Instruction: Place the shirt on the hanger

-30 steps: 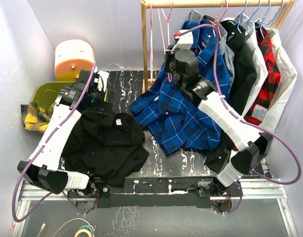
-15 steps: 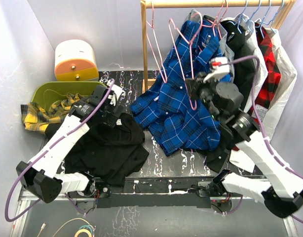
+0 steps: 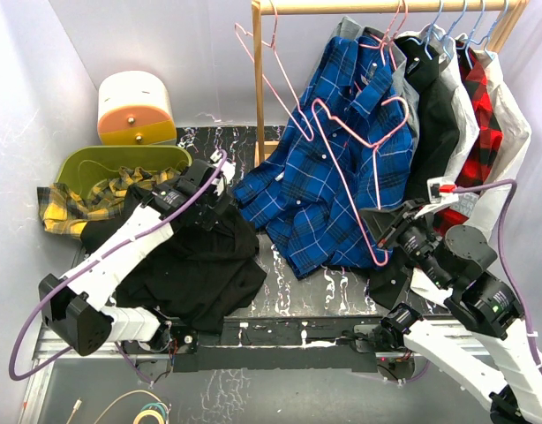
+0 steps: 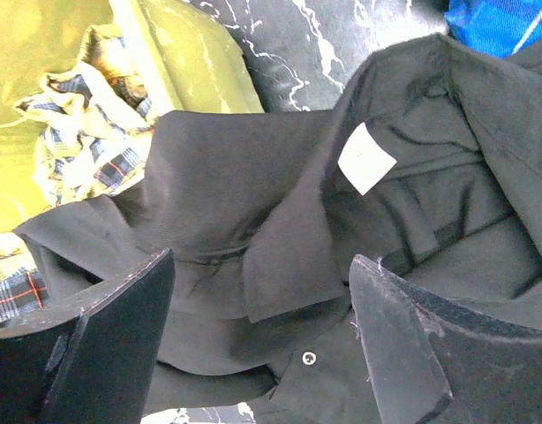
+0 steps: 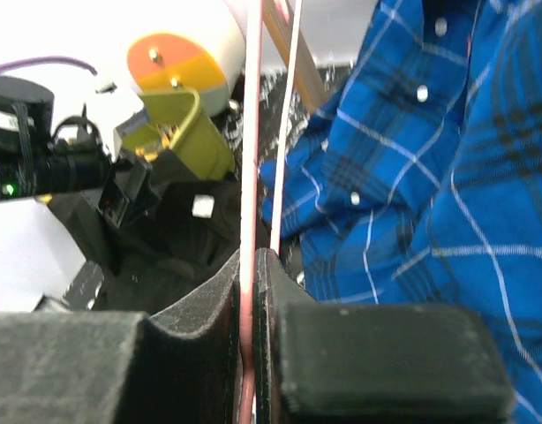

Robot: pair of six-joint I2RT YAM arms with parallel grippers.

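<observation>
The black shirt (image 3: 196, 265) lies crumpled on the table's left half. My left gripper (image 3: 211, 201) hovers open over its collar. In the left wrist view the collar, a white label (image 4: 366, 157) and a small white button (image 4: 309, 357) show between the spread fingers (image 4: 403, 344), and the gripper (image 4: 262, 344) holds nothing. My right gripper (image 3: 383, 240) is shut on the pink hanger (image 3: 345, 187) and holds it in the air in front of the blue plaid shirt. In the right wrist view the pink wire (image 5: 250, 177) is pinched in the gripper (image 5: 251, 291).
The blue plaid shirt (image 3: 328, 208) hangs from the wooden rack (image 3: 258, 88) down onto the table. More clothes hang at the right (image 3: 465, 132). A second pink hanger (image 3: 273, 69) is on the rack. A green bin (image 3: 121, 161), a yellow plaid shirt (image 3: 63, 208) and a white-orange canister (image 3: 134, 106) sit at the left.
My right arm has swung from the rack to the right and nearer, carrying the pink hanger away from the rail. My left gripper has moved lower over the black shirt's collar.
</observation>
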